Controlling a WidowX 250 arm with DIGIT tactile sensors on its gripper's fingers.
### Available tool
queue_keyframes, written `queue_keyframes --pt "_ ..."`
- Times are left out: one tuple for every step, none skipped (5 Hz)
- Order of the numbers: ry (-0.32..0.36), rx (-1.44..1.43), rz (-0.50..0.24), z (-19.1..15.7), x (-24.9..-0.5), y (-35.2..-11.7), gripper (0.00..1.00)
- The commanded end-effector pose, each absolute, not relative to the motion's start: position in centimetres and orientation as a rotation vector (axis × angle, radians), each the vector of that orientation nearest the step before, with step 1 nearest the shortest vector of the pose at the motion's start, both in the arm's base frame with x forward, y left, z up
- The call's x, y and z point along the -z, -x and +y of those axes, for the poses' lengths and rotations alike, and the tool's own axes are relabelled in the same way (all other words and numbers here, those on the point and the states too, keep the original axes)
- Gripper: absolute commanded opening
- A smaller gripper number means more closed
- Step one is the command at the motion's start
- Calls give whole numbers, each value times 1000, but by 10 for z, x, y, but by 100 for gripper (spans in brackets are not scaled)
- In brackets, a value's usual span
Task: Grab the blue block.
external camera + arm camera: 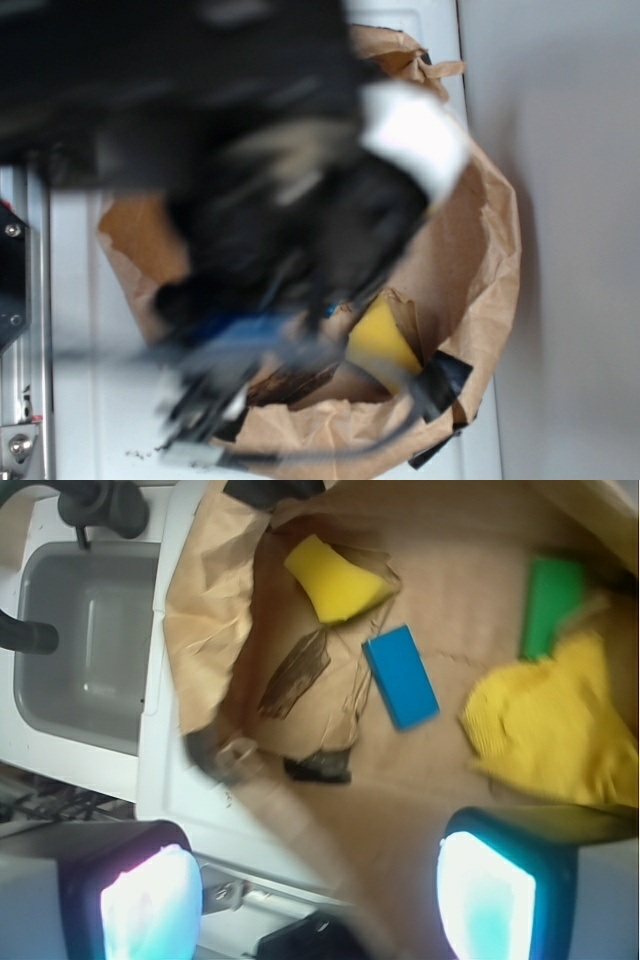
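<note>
Claw (318,880) spread wide, high above the blue block (401,676); I could snag torn brown paper (300,675) going down

Exterior view: heavy motion blur smears the black robot arm (250,180) across most of the frame; the crumpled brown paper sheet (480,260) behind it is moderately sharp. Lighting is bright and diffuse, with a soft shadow on the grey wall at right.

Wrist view: mild blur overall. The two gripper fingers (490,895) glow overexposed, cyan-white.
</note>
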State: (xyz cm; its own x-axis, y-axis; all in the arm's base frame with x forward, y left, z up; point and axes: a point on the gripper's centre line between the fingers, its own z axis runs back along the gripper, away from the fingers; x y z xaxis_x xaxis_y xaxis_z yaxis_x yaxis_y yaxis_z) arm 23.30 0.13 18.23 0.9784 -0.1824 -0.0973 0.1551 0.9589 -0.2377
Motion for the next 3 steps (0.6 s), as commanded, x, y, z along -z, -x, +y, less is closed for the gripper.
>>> queue_keyframes --pt "293 227 -48 24 -158 -262 100" --pt "294 280 -155 22 -135 -256 100" --pt "294 280 -155 22 -135 -256 100"
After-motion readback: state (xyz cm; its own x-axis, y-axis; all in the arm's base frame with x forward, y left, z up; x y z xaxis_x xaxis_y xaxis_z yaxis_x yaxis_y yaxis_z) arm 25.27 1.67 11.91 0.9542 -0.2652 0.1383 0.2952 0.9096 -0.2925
